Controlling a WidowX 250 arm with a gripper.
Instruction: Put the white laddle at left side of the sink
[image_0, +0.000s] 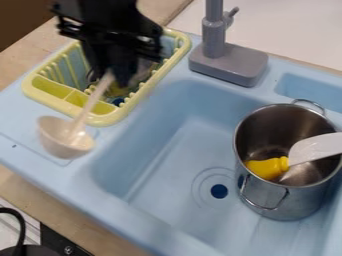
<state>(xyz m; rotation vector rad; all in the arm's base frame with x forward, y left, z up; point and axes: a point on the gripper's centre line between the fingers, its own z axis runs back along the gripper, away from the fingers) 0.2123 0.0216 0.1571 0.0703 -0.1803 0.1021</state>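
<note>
Obstructions, Cut-offs and Blur

The gripper (120, 75) is blurred, its arm cut off by the top edge. It hides the upper end of the white ladle's (85, 112) handle and part of the yellow-green rack (103, 120); items inside the rack (something dark blue among them, it seems) are too obscured to identify. The top edge crops the faucet (214, 40). The right edge cuts the white-handled utensil (315, 149); the right and bottom edges crop the sink unit (143, 215).

White ladle (65, 138) slants bowl-down from the hand (119, 77) beside the basin (170, 170).
</note>
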